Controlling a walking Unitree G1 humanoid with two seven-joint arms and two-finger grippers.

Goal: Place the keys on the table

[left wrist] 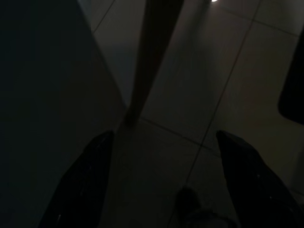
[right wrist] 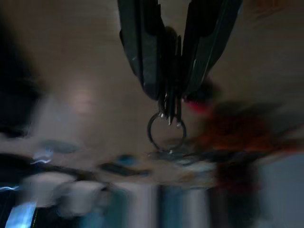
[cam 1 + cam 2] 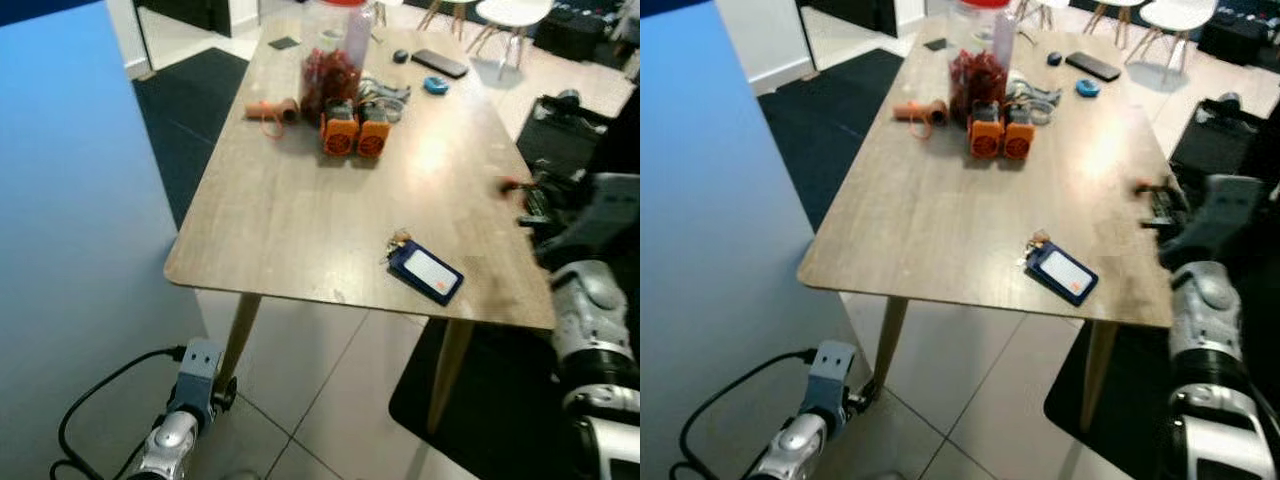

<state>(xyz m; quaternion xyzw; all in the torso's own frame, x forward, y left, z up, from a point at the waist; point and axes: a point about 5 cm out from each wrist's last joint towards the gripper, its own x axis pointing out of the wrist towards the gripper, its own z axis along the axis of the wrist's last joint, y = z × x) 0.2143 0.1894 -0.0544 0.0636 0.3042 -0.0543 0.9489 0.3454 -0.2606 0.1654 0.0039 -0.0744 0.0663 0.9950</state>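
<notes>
Gripping keys (image 2: 167,124), right gripper (image 2: 171,90) jaws pinched, at table (image 3: 300,220) right edge

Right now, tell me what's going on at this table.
The robot stands at the near end of the wooden table. Its right gripper, at the table's right edge, is shut on a set of keys, the key ring dangling below its fingers; the keys are not yet set down. The left gripper hangs idle near the floor, fingers open. A blue card holder lies near the table's front edge.

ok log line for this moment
right gripper: shut on keys, at right table edge | left gripper: open, idle near floor | keys not placed
</notes>
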